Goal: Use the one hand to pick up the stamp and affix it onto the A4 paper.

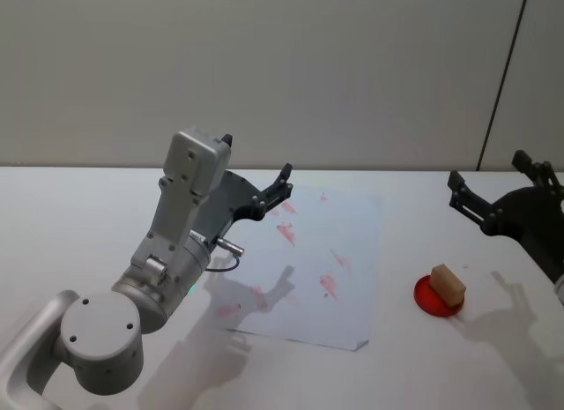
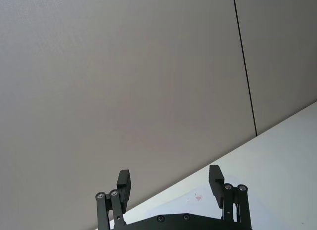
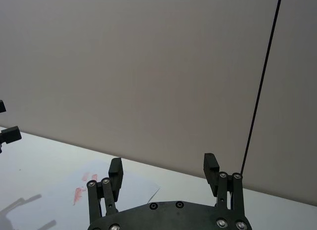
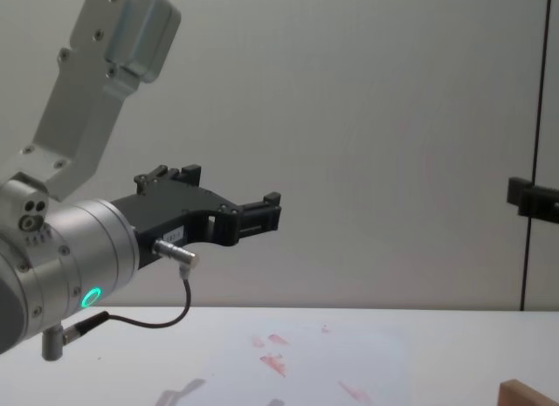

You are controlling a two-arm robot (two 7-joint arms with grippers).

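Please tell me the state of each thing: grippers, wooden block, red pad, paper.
White A4 paper sheet: lying flat, red-smudged.
Round red pad: lying right of the sheet.
Small light-brown wooden stamp: unheld, resting on the pad.
Left black gripper: open, empty, raised.
Right black gripper: open, empty, raised.

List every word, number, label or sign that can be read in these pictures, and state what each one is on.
No text can be read.
White label on the black body of the left pincer: too small to read.
Red marks on the A4 paper: smudges only, with no legible characters.
Stamp, sitting on the red pad: plain wood, with no marking visible.
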